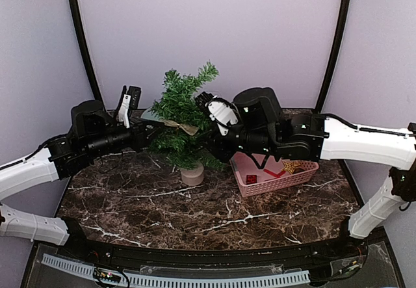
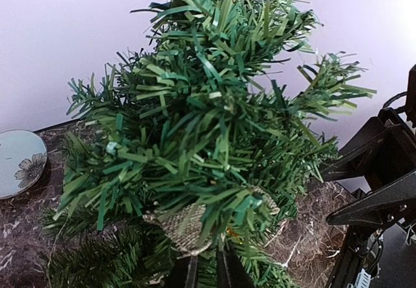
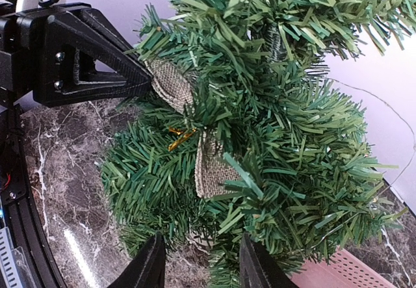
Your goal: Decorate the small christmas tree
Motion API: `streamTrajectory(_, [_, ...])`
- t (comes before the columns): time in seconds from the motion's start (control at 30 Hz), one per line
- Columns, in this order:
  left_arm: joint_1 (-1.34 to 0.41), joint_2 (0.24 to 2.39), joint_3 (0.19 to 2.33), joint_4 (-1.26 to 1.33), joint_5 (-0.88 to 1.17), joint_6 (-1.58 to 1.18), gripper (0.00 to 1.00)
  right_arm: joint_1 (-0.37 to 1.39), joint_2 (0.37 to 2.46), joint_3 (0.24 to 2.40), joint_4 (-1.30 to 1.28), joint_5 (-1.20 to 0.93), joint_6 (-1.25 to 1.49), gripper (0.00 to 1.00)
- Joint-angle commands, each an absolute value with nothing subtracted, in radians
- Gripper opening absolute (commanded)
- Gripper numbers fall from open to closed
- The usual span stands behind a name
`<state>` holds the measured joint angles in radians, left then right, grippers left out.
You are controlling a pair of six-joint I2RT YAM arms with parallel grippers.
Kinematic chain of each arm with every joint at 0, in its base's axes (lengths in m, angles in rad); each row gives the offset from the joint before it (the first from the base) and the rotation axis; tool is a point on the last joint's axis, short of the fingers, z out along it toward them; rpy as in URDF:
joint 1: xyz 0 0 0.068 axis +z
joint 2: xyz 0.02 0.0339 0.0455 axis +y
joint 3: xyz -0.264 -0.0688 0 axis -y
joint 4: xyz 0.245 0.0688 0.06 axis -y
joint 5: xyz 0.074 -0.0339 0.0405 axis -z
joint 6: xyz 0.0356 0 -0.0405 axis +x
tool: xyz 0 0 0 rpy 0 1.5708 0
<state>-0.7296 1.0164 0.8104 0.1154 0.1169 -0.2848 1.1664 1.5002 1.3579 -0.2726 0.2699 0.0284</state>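
the small christmas tree [image 1: 185,116] stands on its tan base [image 1: 192,175] near the middle of the marbled tabletop [image 1: 130,203], between our two arms. our left claw [image 2: 205,265] is pinched together on one loop of a burlap bow [image 3: 211,164] set among the branches. our right claw [image 3: 201,265] has its fingers apart, with the lower branches just ahead; we cannot tell if they touch. a pink basket [image 1: 281,183] sits just right of the tree.
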Motion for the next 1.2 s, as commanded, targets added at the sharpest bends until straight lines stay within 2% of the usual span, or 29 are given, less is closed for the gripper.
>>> streamTrajectory(0.0, [-0.733, 1.021, 0.846, 0.061, 0.090, -0.285, 0.13, 1.154, 1.476, 1.342, -0.225, 0.283, 0.043, 0.40])
streamTrajectory(0.47, [-0.718, 0.872, 0.805, 0.013, 0.069, -0.281, 0.48, 1.126, 1.416, 1.267, -0.202, 0.256, 0.102, 0.41])
streamTrajectory(0.53, [-0.697, 0.846, 0.800, 0.010, 0.069, -0.287, 0.50, 1.100, 1.388, 1.236, -0.185, 0.228, 0.135, 0.42])
streamTrajectory(0.7, [-0.586, 0.819, 0.785, 0.023, 0.069, -0.327, 0.52, 1.029, 1.337, 1.146, -0.147, 0.144, 0.228, 0.43])
streamTrajectory(0.9, [-0.506, 0.862, 0.747, 0.054, 0.023, -0.377, 0.52, 0.994, 1.297, 1.056, -0.138, 0.083, 0.311, 0.49])
streamTrajectory(1.17, [-0.441, 0.897, 0.678, 0.141, 0.038, -0.442, 0.52, 0.994, 1.344, 0.937, -0.052, -0.027, 0.413, 0.54])
